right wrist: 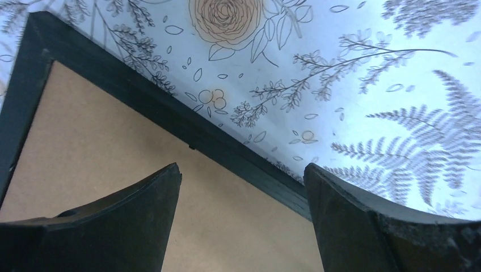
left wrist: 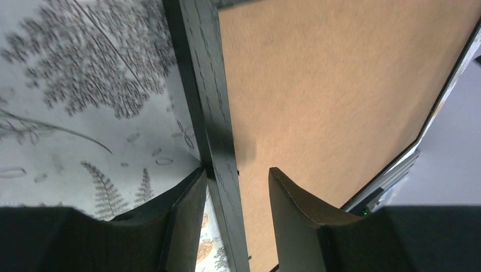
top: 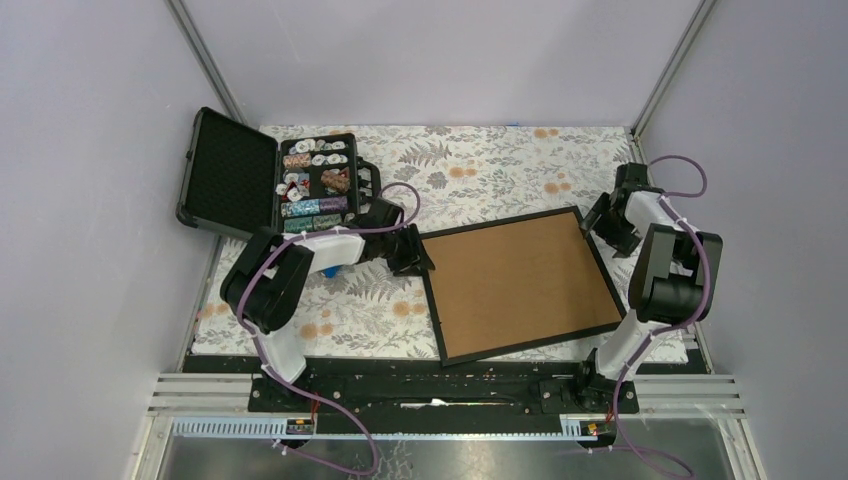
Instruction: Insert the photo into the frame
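The frame (top: pixel 520 285) lies back up on the floral cloth, its brown board showing inside thin black moulding (left wrist: pixel 212 102). No photo shows in any view. My left gripper (top: pixel 418 255) is at the frame's left edge. In the left wrist view the left gripper (left wrist: pixel 237 170) straddles the moulding: one finger rests against its outer side, the other hangs over the board with a gap, so it is open. My right gripper (top: pixel 600 225) is by the frame's far right corner. There the right gripper (right wrist: pixel 243 166) stands wide open over the moulding (right wrist: pixel 170 116), gripping nothing.
An open black case (top: pixel 275 185) with rows of coloured chips stands at the back left, just behind my left arm. The floral cloth (top: pixel 480 165) covers the table. Walls close in on both sides, and a metal rail (top: pixel 440 390) runs along the near edge.
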Action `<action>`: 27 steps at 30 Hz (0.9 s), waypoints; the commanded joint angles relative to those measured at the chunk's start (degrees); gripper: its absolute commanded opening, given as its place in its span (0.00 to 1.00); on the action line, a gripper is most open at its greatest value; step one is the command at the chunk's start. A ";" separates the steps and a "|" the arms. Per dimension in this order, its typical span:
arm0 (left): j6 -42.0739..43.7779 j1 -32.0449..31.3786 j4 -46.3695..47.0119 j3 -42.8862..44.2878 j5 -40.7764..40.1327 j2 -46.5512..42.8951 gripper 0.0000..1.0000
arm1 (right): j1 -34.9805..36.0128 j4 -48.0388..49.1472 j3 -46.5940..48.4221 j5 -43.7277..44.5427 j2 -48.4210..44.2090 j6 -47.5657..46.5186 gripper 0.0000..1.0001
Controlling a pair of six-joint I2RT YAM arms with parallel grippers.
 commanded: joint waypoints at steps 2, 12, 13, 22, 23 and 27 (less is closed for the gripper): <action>4.26 3.36 -1.45 5.38 2.67 3.86 0.44 | -1.15 3.14 -2.83 -9.86 2.46 1.51 0.82; 11.34 3.69 -14.87 5.48 -3.04 -2.39 0.43 | -1.15 11.27 -18.23 -12.52 -5.55 5.24 0.71; 10.78 3.73 -14.89 5.17 -2.93 -2.77 0.41 | -1.15 11.57 -18.63 -12.69 -5.31 4.86 0.70; 9.02 3.75 -16.20 6.69 -7.38 -2.92 0.37 | -1.11 13.14 -19.81 -14.05 -4.27 3.48 0.67; 8.86 3.68 -16.26 7.21 -7.50 -2.31 0.38 | -1.09 13.34 -19.85 -14.25 -4.18 3.50 0.67; 8.74 3.51 -16.86 8.38 -8.61 -0.60 0.38 | -1.06 13.91 -20.22 -14.88 -4.19 3.41 0.66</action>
